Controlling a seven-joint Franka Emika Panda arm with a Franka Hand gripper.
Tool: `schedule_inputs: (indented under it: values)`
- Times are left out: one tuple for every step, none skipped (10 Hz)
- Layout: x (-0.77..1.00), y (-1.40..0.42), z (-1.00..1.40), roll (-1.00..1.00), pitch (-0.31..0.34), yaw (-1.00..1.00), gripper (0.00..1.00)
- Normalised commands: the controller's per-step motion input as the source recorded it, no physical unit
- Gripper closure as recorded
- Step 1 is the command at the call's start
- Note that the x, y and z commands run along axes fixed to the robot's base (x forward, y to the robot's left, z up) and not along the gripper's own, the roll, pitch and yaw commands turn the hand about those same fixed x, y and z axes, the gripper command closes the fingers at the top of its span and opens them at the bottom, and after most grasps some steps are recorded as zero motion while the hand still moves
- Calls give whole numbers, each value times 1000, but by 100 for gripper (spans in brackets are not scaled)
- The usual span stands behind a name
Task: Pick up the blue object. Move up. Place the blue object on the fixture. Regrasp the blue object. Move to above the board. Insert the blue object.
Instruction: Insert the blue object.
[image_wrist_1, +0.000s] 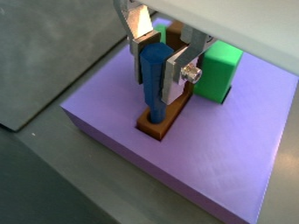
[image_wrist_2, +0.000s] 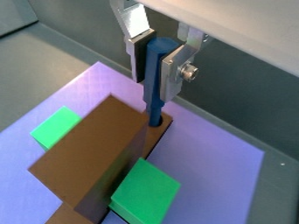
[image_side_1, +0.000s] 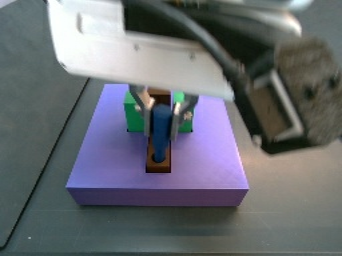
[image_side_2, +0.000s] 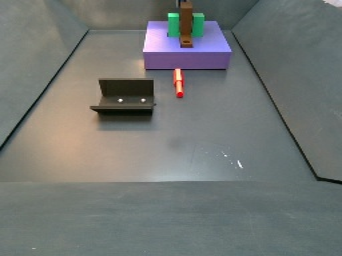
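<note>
Blue object (image_wrist_1: 153, 83) stands upright, its lower end in the brown block (image_wrist_1: 162, 118) on the purple board (image_wrist_1: 222, 166) — pinched by the gripper (image_wrist_1: 162, 63). Risk: any tilt could jam it against the slot edge — or it slips if released before it is seated.

In a side view the board (image_side_2: 187, 50) sits at the top centre of the frame, far back on the floor (image_side_2: 174, 140), with the fixture (image_side_2: 124, 97) left of centre, well apart from it, and a thin rod (image_side_2: 179, 83) lying on the floor just before the board's front edge. The gripper (image_wrist_1: 162, 61) hangs over the board with the peg (image_wrist_1: 153, 83) upright between its fingers (image_wrist_1: 181, 68), the peg's lower end in the slotted block (image_wrist_1: 158, 122) on top of the board. Two blocks (image_wrist_2: 146, 191) stand on the board beside that slotted block, one on either side of it in a wrist view
</note>
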Motion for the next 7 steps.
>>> schedule_inputs:
  values:
    - [263,0,-606,116,147,-3,100]
    - [149,0,-694,140,119,0,100]
    - [9,0,-720,110,74,-31,100]
    - [0,11,-660,81,71,-80,100]
    - [0,283,-403,-20,83,-303,100]
    - [-3,240,-123,-419,0,-249,100]
    - [31,66,-174,-424,-54,-154,100]
